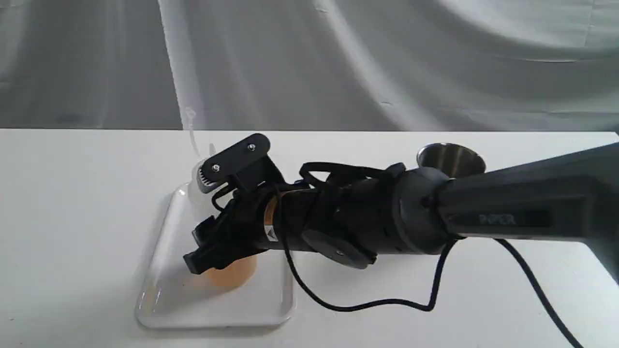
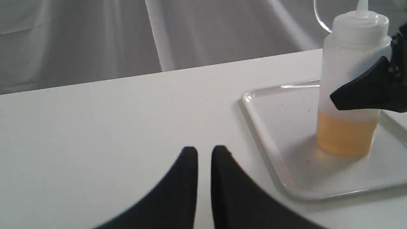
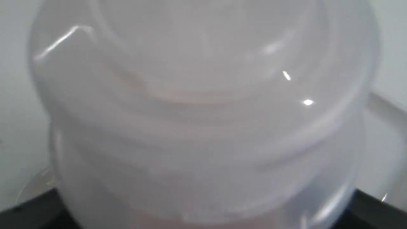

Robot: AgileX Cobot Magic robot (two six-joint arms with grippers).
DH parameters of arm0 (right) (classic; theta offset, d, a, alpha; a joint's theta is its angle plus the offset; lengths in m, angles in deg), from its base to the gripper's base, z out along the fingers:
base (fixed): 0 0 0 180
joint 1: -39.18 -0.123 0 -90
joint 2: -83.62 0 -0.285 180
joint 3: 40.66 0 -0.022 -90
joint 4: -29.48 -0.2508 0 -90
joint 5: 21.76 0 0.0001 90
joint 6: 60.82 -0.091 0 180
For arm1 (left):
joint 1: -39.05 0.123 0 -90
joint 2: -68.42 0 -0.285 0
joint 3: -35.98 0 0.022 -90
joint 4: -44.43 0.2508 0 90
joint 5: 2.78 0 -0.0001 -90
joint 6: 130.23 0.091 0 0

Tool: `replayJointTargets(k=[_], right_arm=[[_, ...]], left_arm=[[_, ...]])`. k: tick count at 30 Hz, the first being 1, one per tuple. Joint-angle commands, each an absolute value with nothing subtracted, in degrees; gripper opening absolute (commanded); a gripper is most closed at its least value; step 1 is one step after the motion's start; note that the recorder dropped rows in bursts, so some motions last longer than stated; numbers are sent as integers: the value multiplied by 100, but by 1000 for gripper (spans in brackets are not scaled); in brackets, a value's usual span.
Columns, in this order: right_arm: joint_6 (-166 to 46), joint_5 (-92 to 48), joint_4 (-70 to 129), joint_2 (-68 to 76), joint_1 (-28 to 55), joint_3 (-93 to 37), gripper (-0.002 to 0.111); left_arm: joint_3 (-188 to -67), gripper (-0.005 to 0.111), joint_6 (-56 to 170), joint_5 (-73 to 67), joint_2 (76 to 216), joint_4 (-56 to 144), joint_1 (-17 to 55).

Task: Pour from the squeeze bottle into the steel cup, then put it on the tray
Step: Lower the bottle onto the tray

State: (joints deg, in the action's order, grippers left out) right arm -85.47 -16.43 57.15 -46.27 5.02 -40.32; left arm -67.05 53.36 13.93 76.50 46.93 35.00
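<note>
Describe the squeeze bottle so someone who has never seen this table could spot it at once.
On the white table, find the flat white tray left of centre. The squeeze bottle stands upright on it, with the black right gripper around it. It is cloudy white plastic with a cone nozzle and amber liquid at the bottom, unlike the shiny metal cup behind the arm.

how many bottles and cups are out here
2: the squeeze bottle stands upright on the tray; the steel cup is further back, behind the right arm, its lower part hidden.
</note>
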Motion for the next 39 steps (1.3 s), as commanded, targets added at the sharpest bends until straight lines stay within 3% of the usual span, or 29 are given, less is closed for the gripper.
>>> replayJointTargets(k=[1, 39], right_arm=[[-8272, -1443, 5731, -4567, 492, -4083, 37], [-8057, -1338, 5860, -4577, 503, -4083, 37]], left_arm=[[-6680, 8, 5326, 1356, 7621, 4696, 3482], [-6680, 8, 5326, 1356, 7621, 4696, 3482]])
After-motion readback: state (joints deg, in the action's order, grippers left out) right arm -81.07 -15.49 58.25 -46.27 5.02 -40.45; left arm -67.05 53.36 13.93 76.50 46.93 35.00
